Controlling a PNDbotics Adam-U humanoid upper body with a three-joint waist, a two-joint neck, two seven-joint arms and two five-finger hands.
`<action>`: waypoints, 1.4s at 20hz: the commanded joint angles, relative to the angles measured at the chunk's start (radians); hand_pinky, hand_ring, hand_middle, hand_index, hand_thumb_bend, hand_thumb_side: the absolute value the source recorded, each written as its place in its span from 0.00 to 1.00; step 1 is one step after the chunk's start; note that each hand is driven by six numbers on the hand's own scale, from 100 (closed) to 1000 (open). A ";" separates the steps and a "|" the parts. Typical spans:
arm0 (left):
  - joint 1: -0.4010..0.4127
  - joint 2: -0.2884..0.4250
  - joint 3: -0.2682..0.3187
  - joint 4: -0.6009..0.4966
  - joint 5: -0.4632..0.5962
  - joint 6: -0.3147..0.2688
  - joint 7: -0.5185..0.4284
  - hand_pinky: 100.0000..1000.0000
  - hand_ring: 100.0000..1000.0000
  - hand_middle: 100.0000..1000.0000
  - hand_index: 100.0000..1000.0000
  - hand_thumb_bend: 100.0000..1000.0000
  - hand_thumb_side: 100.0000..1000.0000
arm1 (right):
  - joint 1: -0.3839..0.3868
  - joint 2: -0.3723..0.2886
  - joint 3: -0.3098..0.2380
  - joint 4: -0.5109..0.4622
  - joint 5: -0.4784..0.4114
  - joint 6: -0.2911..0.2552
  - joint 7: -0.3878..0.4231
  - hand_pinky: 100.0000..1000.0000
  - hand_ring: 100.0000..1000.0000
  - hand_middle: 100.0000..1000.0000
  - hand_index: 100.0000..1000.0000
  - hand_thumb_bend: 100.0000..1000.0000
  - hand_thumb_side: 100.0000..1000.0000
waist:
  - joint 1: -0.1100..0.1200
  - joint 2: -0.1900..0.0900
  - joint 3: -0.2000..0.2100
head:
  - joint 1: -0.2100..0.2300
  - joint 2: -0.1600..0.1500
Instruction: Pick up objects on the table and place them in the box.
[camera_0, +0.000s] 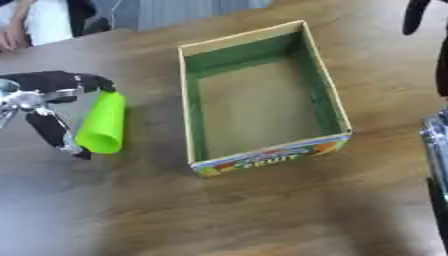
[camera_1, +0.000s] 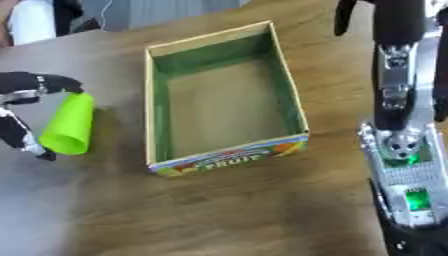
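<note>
Lying on its side on the brown bench (camera_0: 262, 215), the bright green cup (camera_0: 102, 123) sits at the left in the left eye view. Its long side runs up and down the picture, leaning a little. Its wide open mouth points toward the near edge, and its thin end points away. The left hand (camera_0: 39, 102) is black and silver and is right beside the cup. One finger (camera_0: 92, 81) lies over the cup's far end, and another reaches down along its left side to the mouth. The fingers are spread open beside the cup. The box (camera_0: 194, 125) stands just to the right of the cup, a bit apart from it. It is green inside and has nothing in it. Its near wall has a bright picture and a word that looks like "FRUIT". Only dark and silver bits of the other arm show at the right edge.

In the right eye view, the cup again lies left of the box with its mouth toward the near edge. The right hand (camera_1: 392, 107) is well apart from the box, at the right side. Its black and silver fingers (camera_1: 394, 30) point straight up and away, so it is open wide and holds nothing. Small green lights (camera_1: 416, 199) glow on the silver arm below it.
</note>
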 joint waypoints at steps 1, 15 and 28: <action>-0.015 0.027 -0.001 0.017 -0.006 -0.007 -0.019 1.00 1.00 1.00 1.00 1.00 0.26 | -0.020 -0.009 -0.001 -0.013 -0.009 -0.002 0.006 0.10 0.70 0.67 0.86 0.31 1.00 | -0.002 -0.013 -0.001 | -0.004 0.000; -0.014 -0.015 -0.027 0.023 -0.048 -0.008 0.040 0.75 0.78 0.86 0.96 0.84 0.29 | -0.024 -0.007 -0.002 -0.013 -0.019 -0.004 0.009 0.10 0.70 0.67 0.86 0.31 1.00 | -0.004 -0.008 -0.006 | -0.003 0.000; -0.002 -0.033 -0.016 -0.033 -0.089 0.051 0.384 0.00 0.14 0.18 0.28 0.18 0.00 | -0.023 -0.006 -0.002 -0.013 -0.019 0.000 0.012 0.10 0.70 0.67 0.86 0.31 1.00 | -0.006 -0.009 0.001 | -0.012 0.000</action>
